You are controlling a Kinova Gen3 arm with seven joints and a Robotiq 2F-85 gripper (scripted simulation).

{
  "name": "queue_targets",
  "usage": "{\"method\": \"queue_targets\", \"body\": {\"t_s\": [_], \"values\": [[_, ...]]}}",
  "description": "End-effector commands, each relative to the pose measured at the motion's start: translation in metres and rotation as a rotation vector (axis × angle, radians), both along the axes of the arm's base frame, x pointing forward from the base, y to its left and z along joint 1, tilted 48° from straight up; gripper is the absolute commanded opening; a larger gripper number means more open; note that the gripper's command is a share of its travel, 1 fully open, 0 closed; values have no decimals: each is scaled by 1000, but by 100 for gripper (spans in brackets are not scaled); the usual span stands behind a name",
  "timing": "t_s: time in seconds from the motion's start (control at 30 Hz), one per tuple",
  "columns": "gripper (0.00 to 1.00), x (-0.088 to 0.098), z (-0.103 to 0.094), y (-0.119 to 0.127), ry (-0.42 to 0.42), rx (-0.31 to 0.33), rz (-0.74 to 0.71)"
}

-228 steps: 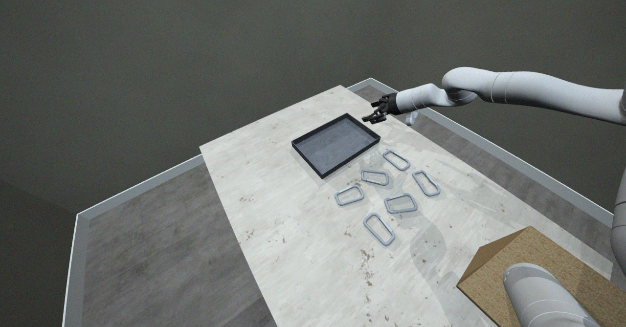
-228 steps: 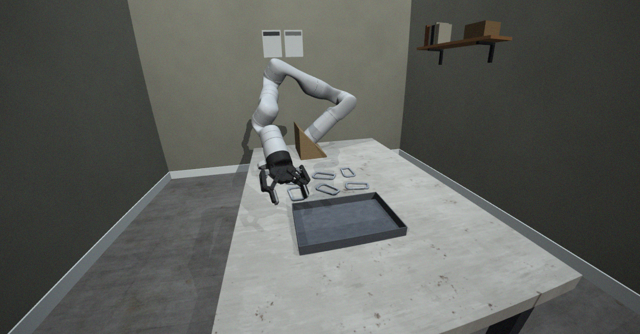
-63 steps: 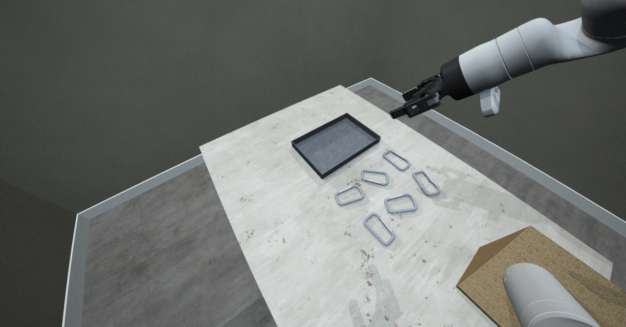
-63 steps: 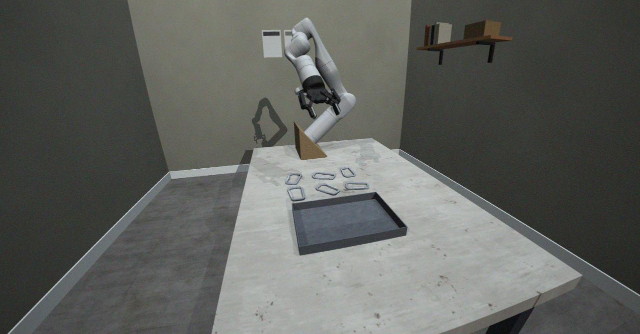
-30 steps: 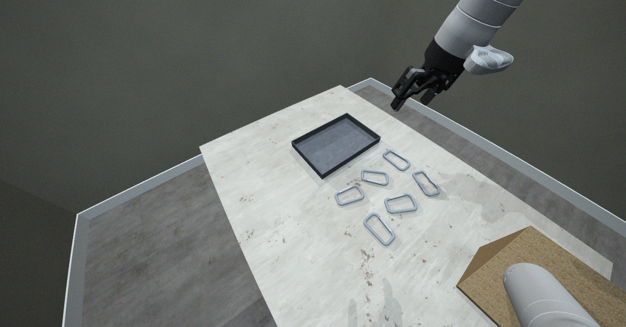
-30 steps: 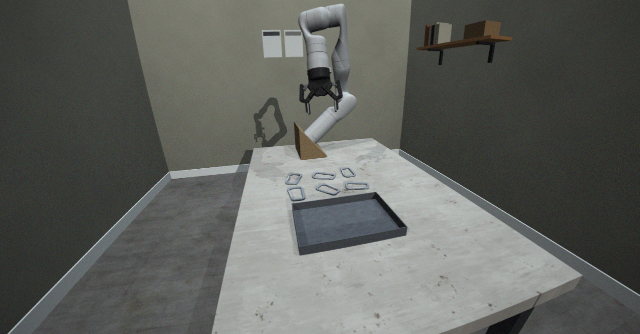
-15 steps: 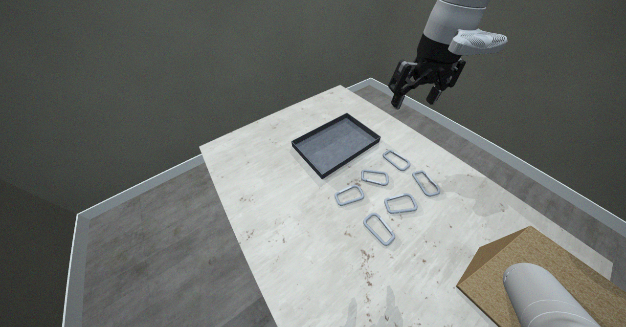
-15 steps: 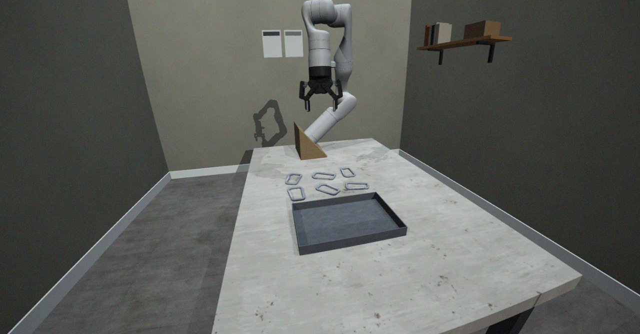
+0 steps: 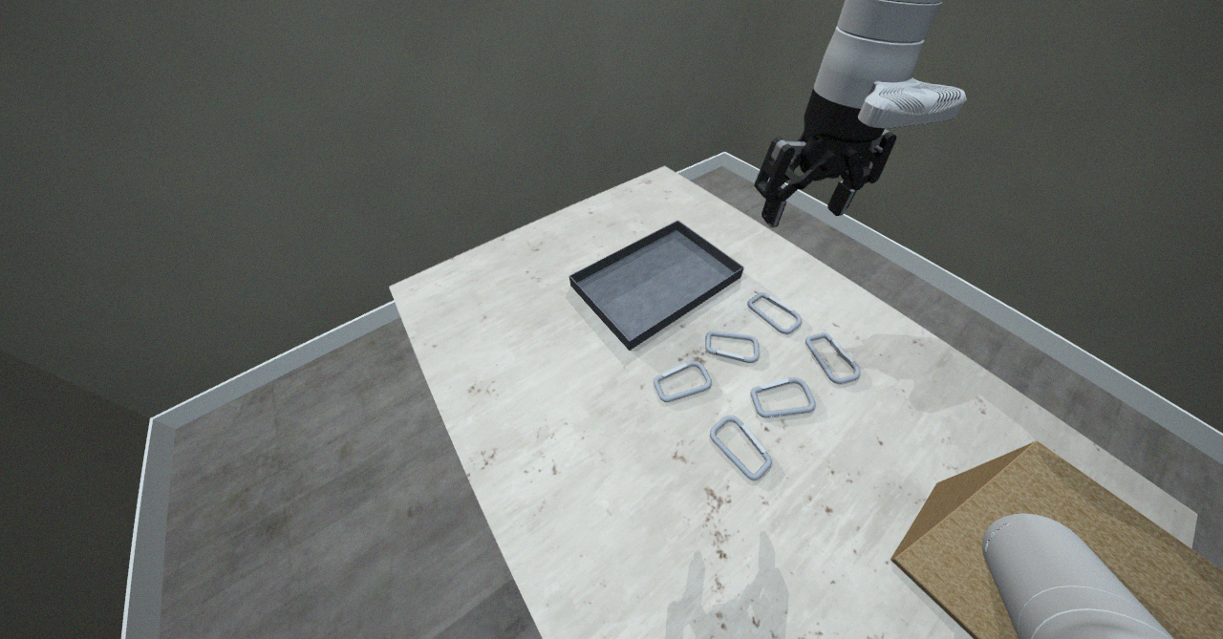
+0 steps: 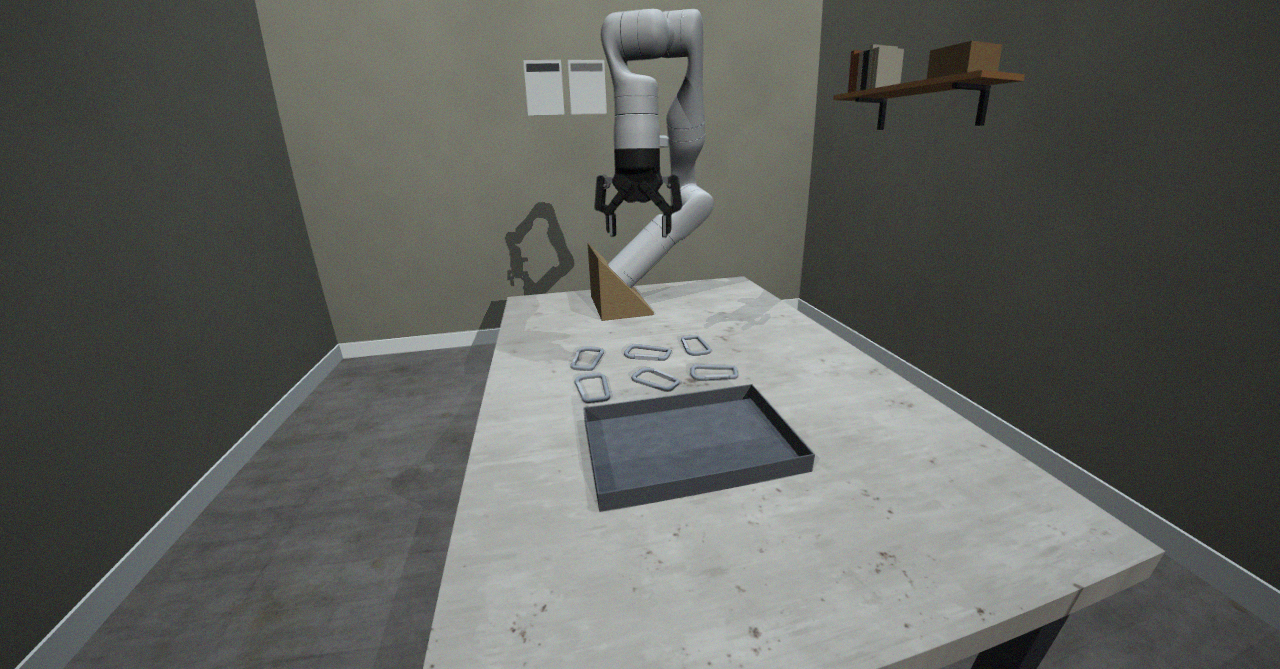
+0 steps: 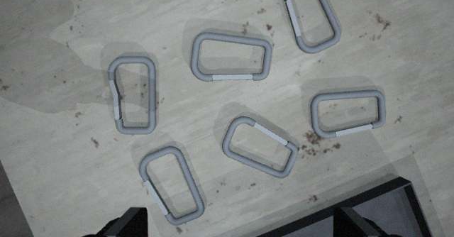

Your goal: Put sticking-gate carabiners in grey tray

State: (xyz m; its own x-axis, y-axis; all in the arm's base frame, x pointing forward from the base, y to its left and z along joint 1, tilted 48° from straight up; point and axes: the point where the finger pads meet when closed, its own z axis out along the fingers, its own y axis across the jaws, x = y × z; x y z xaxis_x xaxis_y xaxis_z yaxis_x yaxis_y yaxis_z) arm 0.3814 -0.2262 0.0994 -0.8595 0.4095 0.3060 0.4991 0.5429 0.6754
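Note:
Several grey carabiners lie flat on the table outside the grey tray, which holds nothing. In the wrist view, the left carabiner has a gate that looks kinked slightly inward. The lower-left carabiner, lower-middle carabiner, right carabiner, upper-middle carabiner and upper-right carabiner show pale gates that look closed. Whether any gate sticks cannot be told. My gripper is open and empty, pointing down high above the table.
A brown wedge-shaped block stands by the arm's base, behind the carabiners in the exterior view. The table has an edge close to the left carabiners in that view. A wall shelf holds books and a box.

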Motion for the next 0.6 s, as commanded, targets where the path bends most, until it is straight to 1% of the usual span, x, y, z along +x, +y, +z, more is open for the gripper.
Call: {"method": "queue_targets", "body": {"t_s": [0.0, 0.3, 0.33, 0.57], "values": [[100, -21, -26, 11, 9, 10, -12], [100, -21, -26, 11, 9, 10, -12], [100, -46, -75, 32, 9, 9, -7], [100, -46, -75, 32, 9, 9, -7]]}}
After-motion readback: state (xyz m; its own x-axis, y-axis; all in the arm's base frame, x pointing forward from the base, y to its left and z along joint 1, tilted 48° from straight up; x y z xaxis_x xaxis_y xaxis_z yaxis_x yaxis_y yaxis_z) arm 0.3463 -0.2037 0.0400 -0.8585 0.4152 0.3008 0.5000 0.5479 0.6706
